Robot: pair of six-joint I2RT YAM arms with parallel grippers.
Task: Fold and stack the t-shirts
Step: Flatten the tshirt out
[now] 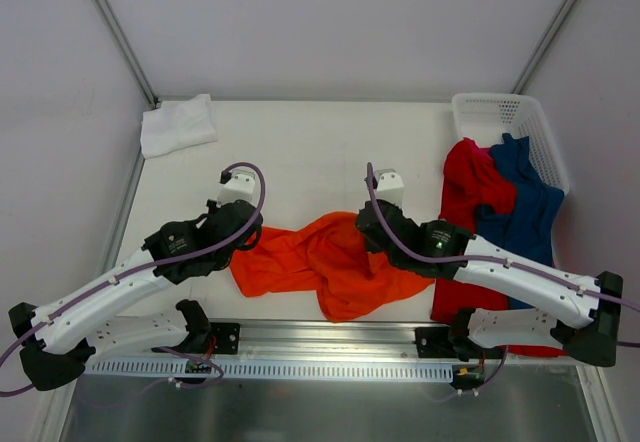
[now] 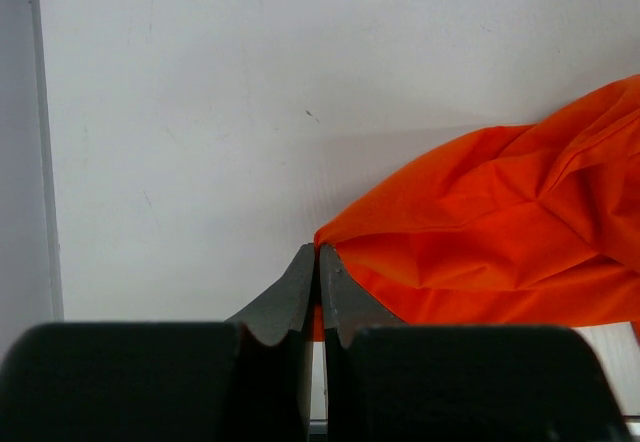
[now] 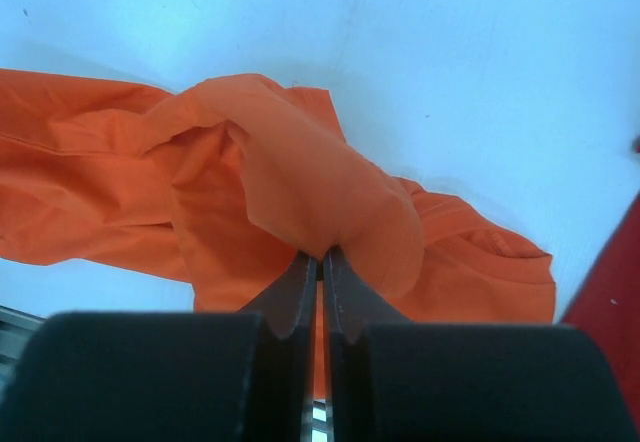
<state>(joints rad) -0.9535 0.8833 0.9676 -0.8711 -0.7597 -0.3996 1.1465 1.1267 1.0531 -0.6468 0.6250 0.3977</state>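
Observation:
The bright orange t-shirt [image 1: 320,262] lies crumpled at the table's near middle. My left gripper [image 1: 243,238] is shut on its left edge; in the left wrist view the jaws [image 2: 319,252] pinch the orange cloth [image 2: 500,232]. My right gripper [image 1: 368,230] is shut on a raised fold of the same shirt; in the right wrist view the gripper [image 3: 321,257] pinches that lifted orange fold [image 3: 320,192]. The white t-shirt [image 1: 177,124] lies folded at the far left corner. The red t-shirt [image 1: 470,202] and the dark blue t-shirt [image 1: 525,202] hang out of the basket at the right.
A white perforated plastic basket [image 1: 500,117] stands at the far right corner. A metal rail [image 1: 320,347] runs along the near table edge. Grey walls close in the table's left, far and right sides.

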